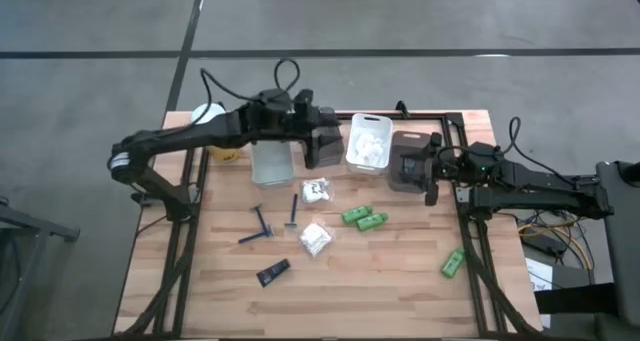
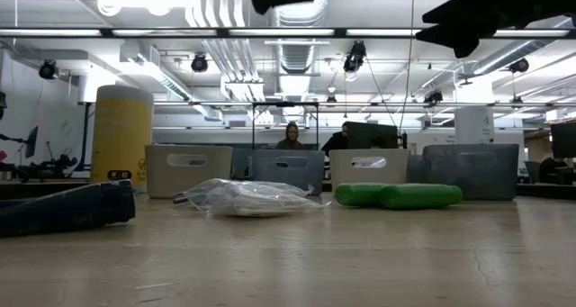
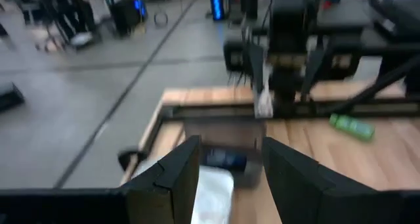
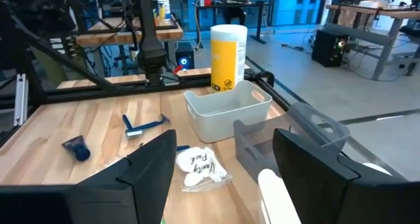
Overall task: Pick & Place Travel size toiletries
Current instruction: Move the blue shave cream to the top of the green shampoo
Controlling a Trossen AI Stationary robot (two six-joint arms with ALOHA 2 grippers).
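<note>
Over the far row of bins we see both arms. Our left gripper (image 1: 322, 139) hangs above a dark bin (image 1: 322, 153) in the middle of the row, and its fingers (image 3: 172, 175) are spread apart with nothing between them. Our right gripper (image 1: 432, 171) hangs by the grey bin (image 1: 408, 163) at the right end of the row. Its fingers (image 4: 152, 159) are spread wide too, and they hold nothing.

A white bin (image 1: 368, 143) sits between those two bins and has white packets inside. A clear bin (image 1: 271, 164) sits to the left of the dark bin. A yellow canister (image 1: 216, 131) with a white lid stands at the far left corner of the counter (image 1: 380, 281).

Most of the small toiletries lie loose on the counter. One white packet (image 1: 317, 191) lies just in front of the bins, and another white packet (image 1: 315, 239) lies nearer the middle. Two green tubes (image 1: 364, 218) lie side by side, touching. A third green tube (image 1: 452, 263) lies well apart, near the right edge. Two blue razors (image 1: 260, 226) lie left of the packets, and a dark navy tube lies closest to the front.
</note>
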